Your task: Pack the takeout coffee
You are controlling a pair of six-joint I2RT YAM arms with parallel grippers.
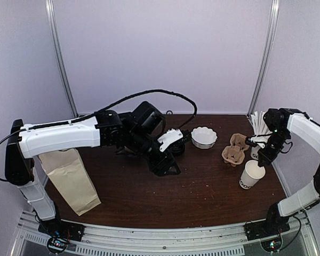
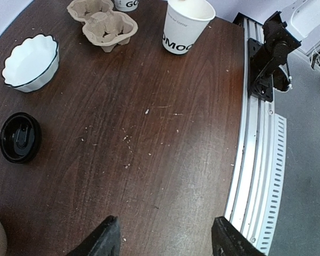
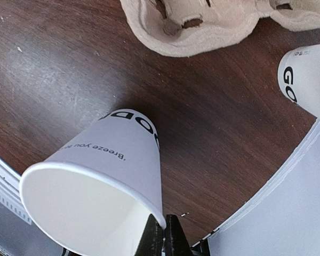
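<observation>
Item, paper cup (image 3: pixel 112 160): rim clenched in my right gripper (image 3: pixel 162 234), my left gripper (image 2: pixel 165 237) spread and empty; pickup step, next likely a set-down on the table by the cup carrier.

We see white shells over black joints on both the left arm (image 1: pixel 58 136) and the right arm (image 1: pixel 309 130), and a black cable (image 1: pixel 149 93) looping over the left one (its tool (image 2: pixel 168 240) has plain black fingers (image 2: pixel 104 240)).
</observation>
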